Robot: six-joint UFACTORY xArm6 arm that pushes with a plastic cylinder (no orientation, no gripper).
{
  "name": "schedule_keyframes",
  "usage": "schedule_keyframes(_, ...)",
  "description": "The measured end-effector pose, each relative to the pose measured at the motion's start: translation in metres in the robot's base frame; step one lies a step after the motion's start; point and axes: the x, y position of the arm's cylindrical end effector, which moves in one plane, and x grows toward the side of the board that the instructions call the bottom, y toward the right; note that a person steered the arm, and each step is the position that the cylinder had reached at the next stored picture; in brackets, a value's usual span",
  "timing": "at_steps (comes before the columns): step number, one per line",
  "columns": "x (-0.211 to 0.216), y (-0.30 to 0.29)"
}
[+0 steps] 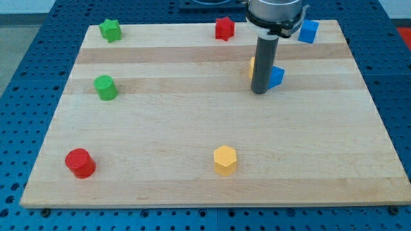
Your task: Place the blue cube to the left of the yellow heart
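Pale wooden board [192,128] on a blue perforated bench, and my tip [259,92] is planted in the board's upper right area. It grips nothing, just a bare rod. A blue block [277,76], shape hard to read, sits touching the rod's right side. A sliver of yellow block [252,67] peeks out just left, mostly hidden behind the rod. Another blue block [309,31] sits up and right. Red star [224,28] up-left; yellow hexagon [225,160] well below; green star [110,29], green cylinder [105,87] and red cylinder [80,162] far left.
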Motion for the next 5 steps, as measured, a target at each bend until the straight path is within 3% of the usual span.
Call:
schedule_keyframes(3,-0.001,0.008)
schedule_keyframes(5,-0.001,-0.052)
